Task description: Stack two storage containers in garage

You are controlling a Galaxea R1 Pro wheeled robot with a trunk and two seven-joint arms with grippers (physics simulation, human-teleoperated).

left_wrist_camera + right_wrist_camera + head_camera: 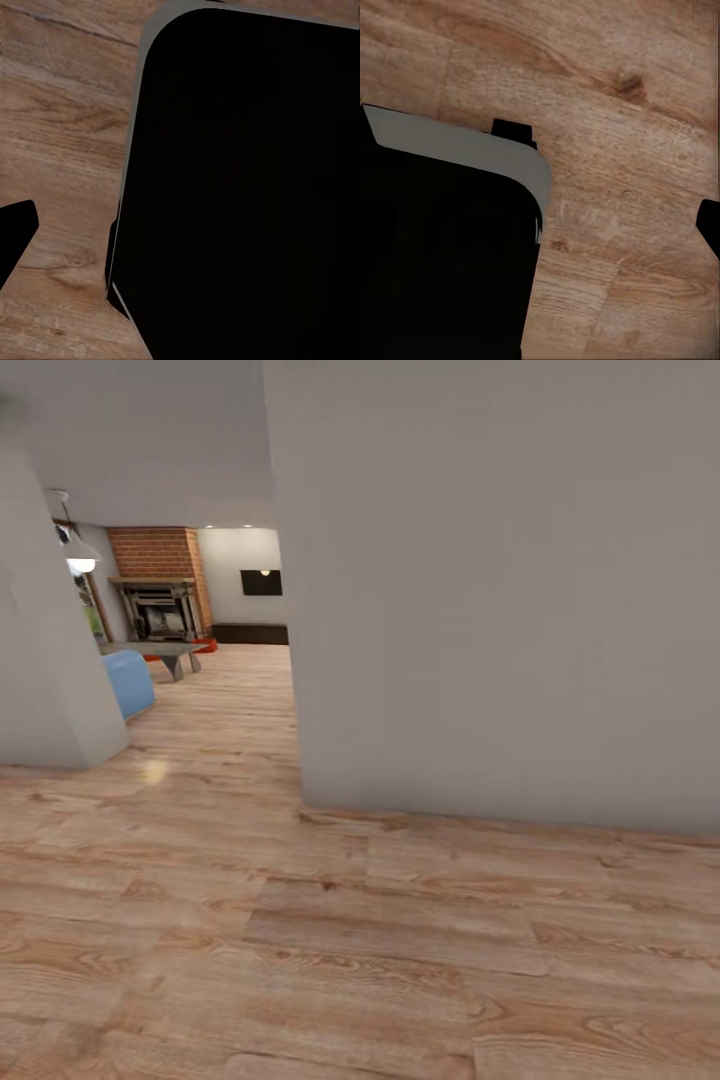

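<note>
Where wall (500, 610) blocks living room (190, 650)

Dark robot body (247, 187) under both wrists (hand states unreadable)

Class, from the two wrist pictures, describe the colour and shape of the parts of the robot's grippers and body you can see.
The left gripper's fingertip is plain black with a slanted, angular end. The right gripper's fingertip looks the same. A large black body panel has a rounded corner and a pale grey rim. I can make out no cables or markings.
</note>
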